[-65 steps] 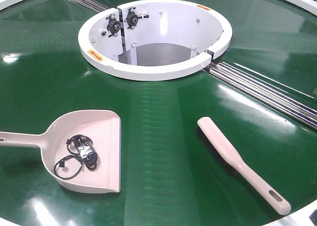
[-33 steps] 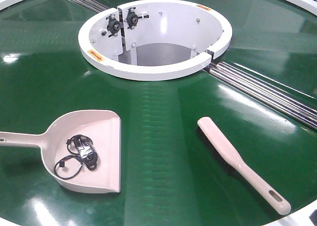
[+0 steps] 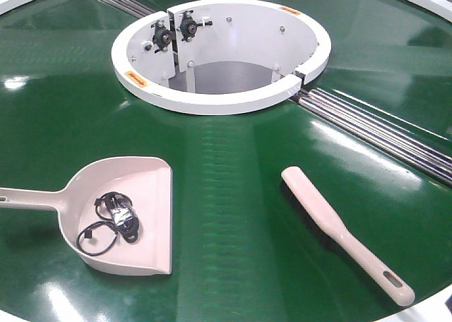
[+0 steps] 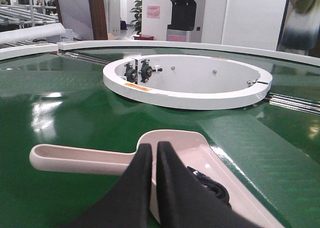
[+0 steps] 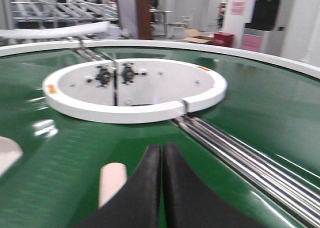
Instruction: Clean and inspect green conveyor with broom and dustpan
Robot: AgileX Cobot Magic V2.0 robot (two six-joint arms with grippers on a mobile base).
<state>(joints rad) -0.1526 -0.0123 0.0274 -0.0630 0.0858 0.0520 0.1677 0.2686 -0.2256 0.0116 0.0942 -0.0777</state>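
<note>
The green conveyor (image 3: 233,188) fills the front view. On it at the left lies the dustpan (image 3: 154,184), handle pointing left, with a black coiled cable piece (image 3: 113,219) inside. At the right lies the broom (image 3: 321,207), bristles down, its slotted handle toward the near edge. No gripper shows in the front view. In the left wrist view my left gripper (image 4: 154,146) is shut and empty, hanging just before the dustpan (image 4: 172,137) where handle meets scoop. In the right wrist view my right gripper (image 5: 162,147) is shut and empty, with the broom's tip (image 5: 112,180) to its left.
A white ring-shaped housing (image 3: 219,99) stands at the belt's centre, with black fittings on its inner wall. Steel rollers (image 3: 381,131) show in a seam running to the right of it. The white outer rim (image 3: 431,304) borders the belt at the near right.
</note>
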